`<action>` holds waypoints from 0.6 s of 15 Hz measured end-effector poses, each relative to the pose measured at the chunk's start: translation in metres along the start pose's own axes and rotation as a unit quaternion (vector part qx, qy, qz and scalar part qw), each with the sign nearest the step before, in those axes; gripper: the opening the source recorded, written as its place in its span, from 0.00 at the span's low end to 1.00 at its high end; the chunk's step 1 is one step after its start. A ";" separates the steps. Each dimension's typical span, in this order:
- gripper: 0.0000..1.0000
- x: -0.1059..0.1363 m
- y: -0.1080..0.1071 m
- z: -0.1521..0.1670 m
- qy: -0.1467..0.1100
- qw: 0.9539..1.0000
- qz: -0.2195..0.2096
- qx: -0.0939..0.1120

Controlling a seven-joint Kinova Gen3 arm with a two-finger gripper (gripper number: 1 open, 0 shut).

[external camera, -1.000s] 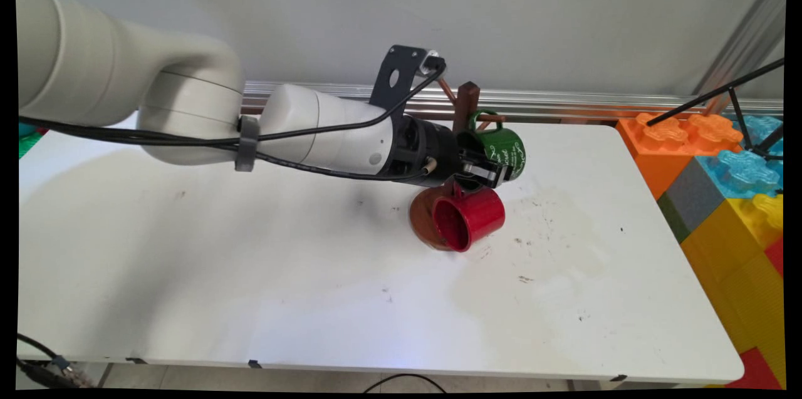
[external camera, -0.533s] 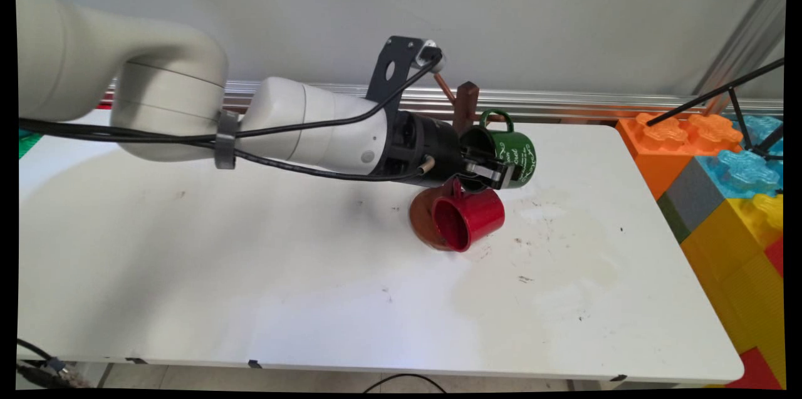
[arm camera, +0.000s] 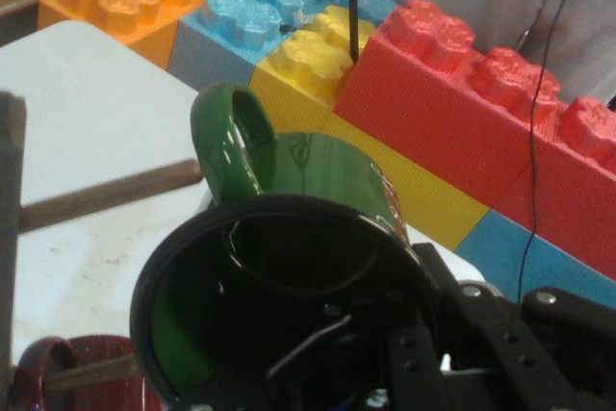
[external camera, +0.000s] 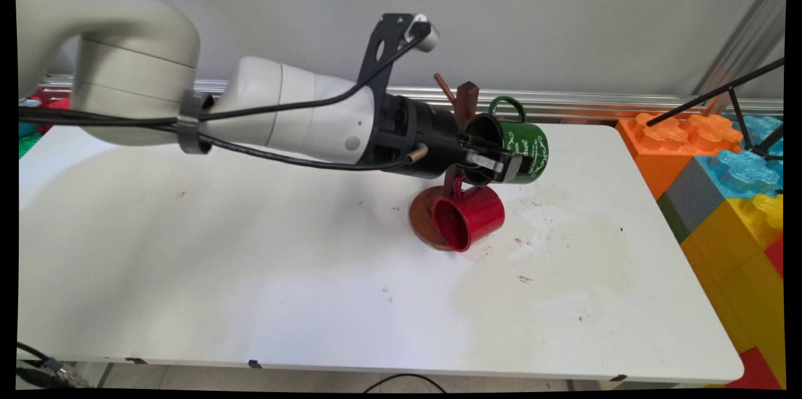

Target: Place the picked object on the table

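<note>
Bright, even light; soft arm shadow on table (external camera: 188,248); hand view slightly soft

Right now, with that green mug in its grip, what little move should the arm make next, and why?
Probably lift a little higher: the gripper grips the green mug by its rim, close beside the wooden mug tree and just above the red mug.

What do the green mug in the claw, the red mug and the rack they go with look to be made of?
Green mug: glossy, thin-rimmed, sharp reflections in the hand view; looks like enamelled metal or glazed ceramic, cannot tell which.
Red mug: same shiny coat, probably the same make.
Rack: matt brown post, pegs and round base, likely wood.
Claw: black, matt metal or plastic linkage.
</note>
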 end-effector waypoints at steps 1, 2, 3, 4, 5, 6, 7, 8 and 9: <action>0.00 0.003 0.001 -0.004 0.001 1.000 0.004 -0.001; 0.00 0.006 0.001 -0.008 0.001 1.000 0.007 -0.002; 0.00 0.007 0.002 -0.010 0.001 1.000 0.009 -0.002; 0.00 0.010 0.002 -0.015 -0.001 1.000 0.013 -0.002; 0.00 0.012 0.002 -0.018 -0.002 1.000 0.016 -0.002; 0.00 0.015 0.004 -0.023 -0.005 1.000 0.017 -0.011; 0.00 0.024 0.013 -0.038 -0.013 0.999 0.027 -0.043; 0.00 0.027 0.012 -0.043 -0.019 0.998 0.034 -0.042; 0.00 0.032 0.007 -0.054 -0.025 0.998 0.041 -0.035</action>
